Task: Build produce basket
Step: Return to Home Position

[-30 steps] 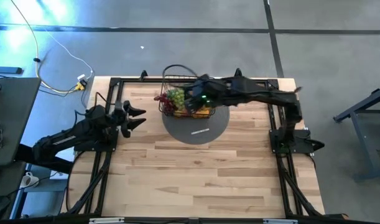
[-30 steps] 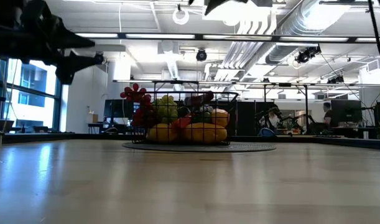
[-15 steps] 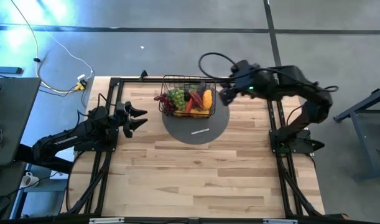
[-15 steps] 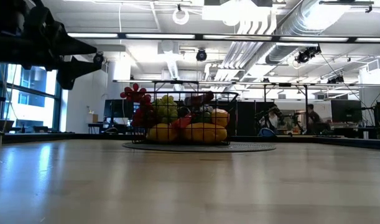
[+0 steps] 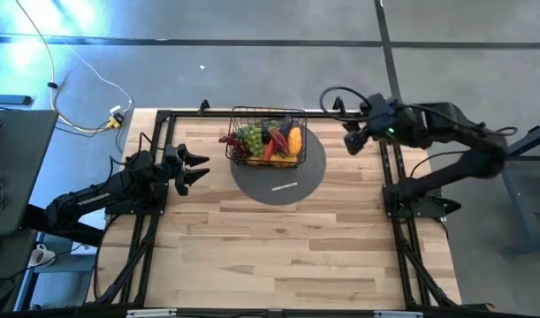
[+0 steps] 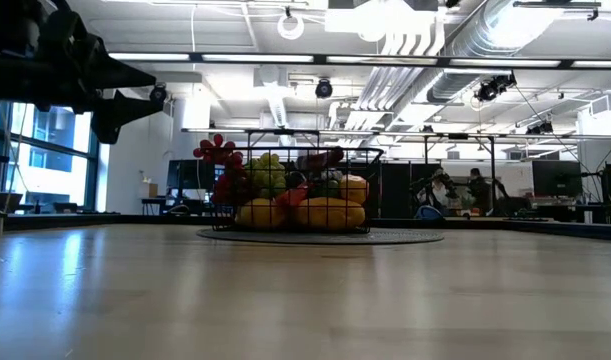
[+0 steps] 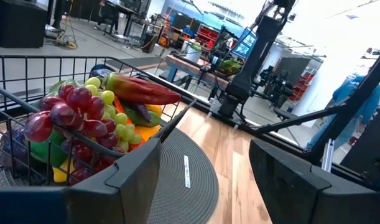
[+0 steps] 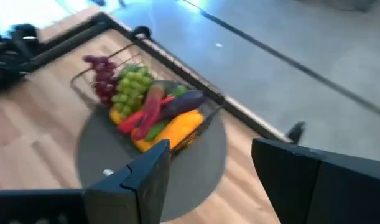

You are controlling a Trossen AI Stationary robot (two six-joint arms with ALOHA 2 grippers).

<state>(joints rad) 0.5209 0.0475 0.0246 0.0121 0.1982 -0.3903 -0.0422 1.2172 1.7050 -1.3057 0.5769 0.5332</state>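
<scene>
Tabletop clearance around the load is the main concern in this step, judged to be sending the arms to their rest pose. At the table's right edge the right arm is folded toward its base, with the right gripper beside the grey mat and apart from the basket. At the left edge the left arm waits, with the left gripper pointing at the basket from near by. The basket stands upright on the far half of the mat and is filled with produce. The purple grapes hang over its left wall. Both grippers are empty, with fingers spread apart. Recommended practice: route each arm up and away from the wire rim, leave the fingers spread so nothing snags, and avoid any low sweep past the overhanging grapes, which would probably drag out easily.
</scene>
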